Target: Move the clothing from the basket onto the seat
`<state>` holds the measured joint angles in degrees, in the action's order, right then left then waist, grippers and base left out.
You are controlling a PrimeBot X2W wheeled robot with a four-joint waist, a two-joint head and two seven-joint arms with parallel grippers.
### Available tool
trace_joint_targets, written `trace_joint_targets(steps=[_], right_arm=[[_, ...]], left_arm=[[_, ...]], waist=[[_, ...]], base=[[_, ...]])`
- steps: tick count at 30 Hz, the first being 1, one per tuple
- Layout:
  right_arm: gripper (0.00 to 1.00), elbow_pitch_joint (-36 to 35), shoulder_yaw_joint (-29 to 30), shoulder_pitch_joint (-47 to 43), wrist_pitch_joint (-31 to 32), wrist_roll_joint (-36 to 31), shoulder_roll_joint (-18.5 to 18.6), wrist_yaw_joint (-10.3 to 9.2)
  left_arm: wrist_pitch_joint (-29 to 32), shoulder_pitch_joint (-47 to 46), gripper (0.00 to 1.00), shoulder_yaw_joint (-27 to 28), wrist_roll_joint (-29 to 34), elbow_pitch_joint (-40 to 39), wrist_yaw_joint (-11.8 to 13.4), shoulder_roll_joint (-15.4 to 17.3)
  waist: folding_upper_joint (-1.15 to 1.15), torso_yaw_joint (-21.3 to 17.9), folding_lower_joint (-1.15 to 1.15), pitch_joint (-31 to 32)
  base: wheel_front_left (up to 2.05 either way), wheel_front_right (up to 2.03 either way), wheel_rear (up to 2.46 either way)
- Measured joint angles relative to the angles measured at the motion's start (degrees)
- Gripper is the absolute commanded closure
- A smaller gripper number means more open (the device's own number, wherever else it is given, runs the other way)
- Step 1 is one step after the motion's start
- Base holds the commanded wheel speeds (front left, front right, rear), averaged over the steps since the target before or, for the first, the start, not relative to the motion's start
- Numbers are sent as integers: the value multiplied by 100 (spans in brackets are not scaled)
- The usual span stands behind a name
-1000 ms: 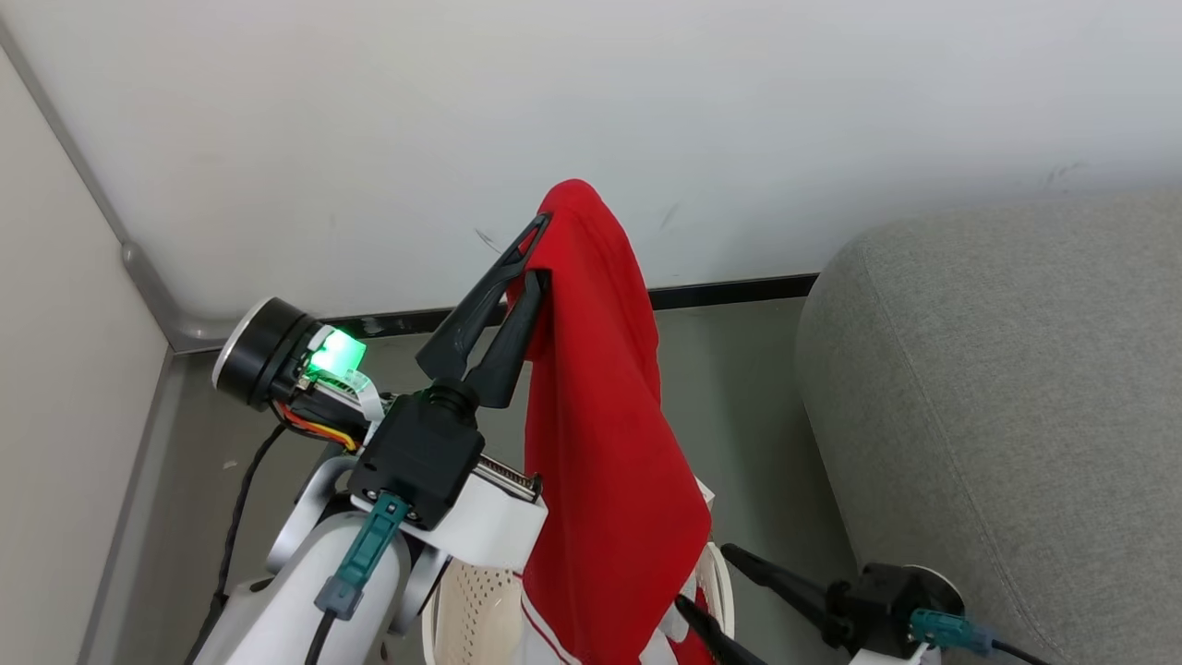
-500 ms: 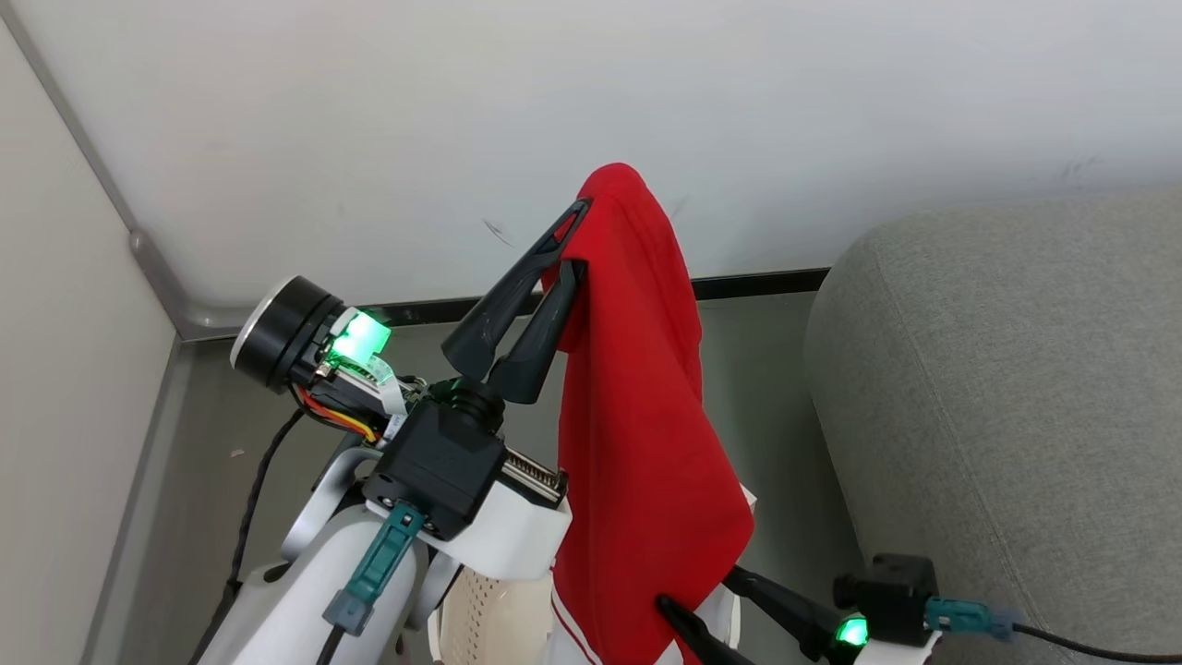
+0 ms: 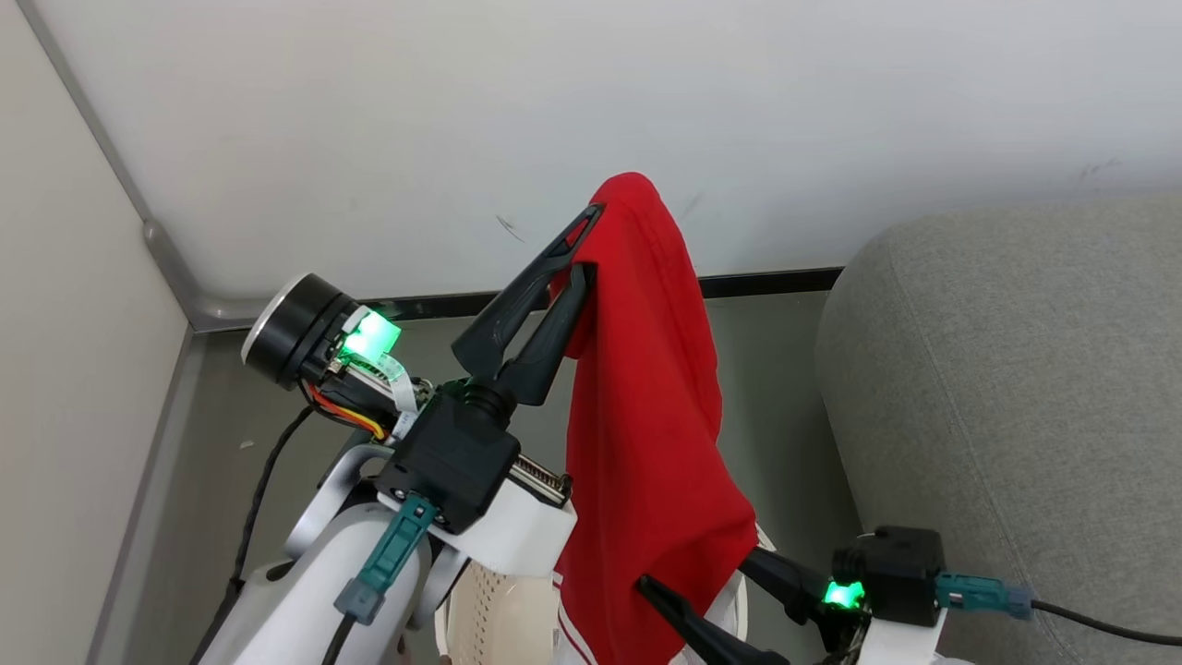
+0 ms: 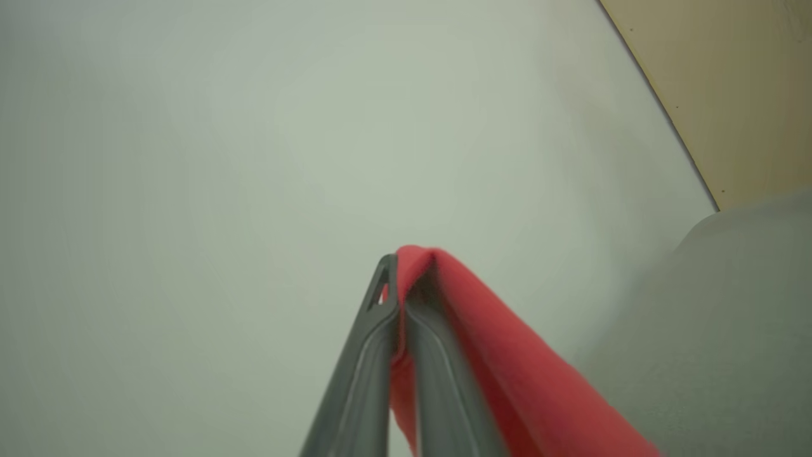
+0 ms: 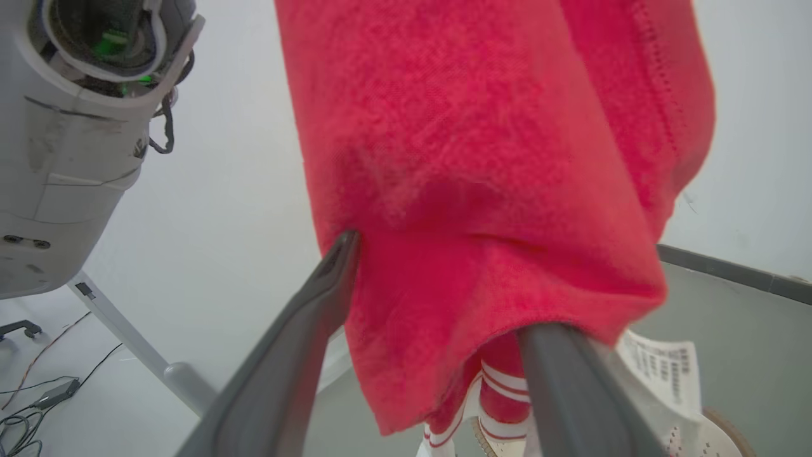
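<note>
Over the last second the right gripper (image 3: 697, 573) has come up to the hanging red garment (image 3: 646, 416). Its fingers stand wide apart either side of the lower edge, nothing pinched yet. The left gripper (image 3: 584, 242) is clamped on the top fold, so the garment dangles over the laundry basket (image 3: 489, 610), next to the grey seat (image 3: 1016, 388). Looks like a hand-over to the right gripper is coming. The basket's inside is mostly hidden, so I can't say what's left in it.

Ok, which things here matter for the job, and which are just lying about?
For the job: red garment, pinched in the shut left gripper; open right gripper at its lower edge; basket; grey seat.
Lying about: black cable, wall corner trim, black skirting strip.
</note>
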<state>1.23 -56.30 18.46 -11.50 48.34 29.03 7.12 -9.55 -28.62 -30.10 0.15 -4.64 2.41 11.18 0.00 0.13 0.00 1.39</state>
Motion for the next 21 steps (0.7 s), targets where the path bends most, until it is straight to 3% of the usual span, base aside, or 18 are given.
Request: trace_joint_targets(steps=[5,6,7,8,16,17,18,21], right_arm=[[0,-62,8,143,-127,-148,58,0],[10,-70,22,188,-152,-188,69,0],[27,-73,48,214,-179,-205,69,0],[51,-70,55,242,-191,-233,73,0],[74,37,165,410,-230,-421,35,0],[82,40,191,418,-263,-467,19,0],[100,40,207,419,-265,-493,5,0],[100,43,212,417,-265,-526,-15,0]], left_arm=[[48,11,100,65,-26,80,5,53],[76,14,100,77,-56,94,11,52],[98,20,100,83,-65,110,11,51],[99,29,100,85,-82,124,11,45],[155,293,100,96,-226,308,62,-19],[156,335,100,97,-254,335,63,-21],[156,379,100,96,-256,359,64,-21],[200,474,100,99,-322,466,69,-31]], waist=[[0,-30,0,-5],[0,-41,0,-6],[0,-53,0,-9],[0,-65,0,-11],[0,-158,0,-27],[0,-168,0,-28],[0,-176,0,-29],[0,-197,0,-28]], base=[[0,0,0],[0,0,0],[0,0,0],[0,0,0],[0,0,0],[0,0,0],[0,0,0],[0,0,0]])
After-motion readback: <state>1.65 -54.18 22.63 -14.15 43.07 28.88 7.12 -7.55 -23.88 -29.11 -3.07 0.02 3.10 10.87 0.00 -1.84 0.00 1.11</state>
